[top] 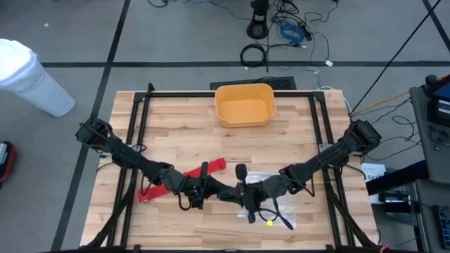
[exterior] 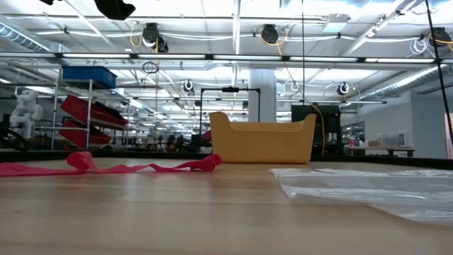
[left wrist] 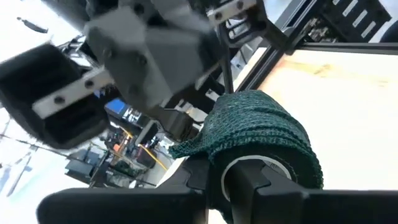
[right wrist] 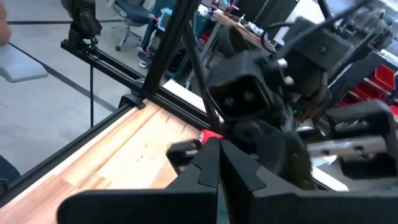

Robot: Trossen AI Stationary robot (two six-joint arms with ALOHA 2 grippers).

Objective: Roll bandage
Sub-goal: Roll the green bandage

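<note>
Red bandage [top: 184, 176] lies unrolled as a flat strip on the wooden tabletop [top: 295, 133], left of centre, in the high view; left claw [top: 221, 187] and right claw [top: 247, 188] meet in the air above the tabletop. Yellow bin [top: 245, 103] at the far edge. Low view: bandage rumpled, part of an arm at the top left. Left wrist view: claw's gap not discernible. Right wrist view: fingers [right wrist: 214, 163] pressed together, pinching the green bandage.
</note>
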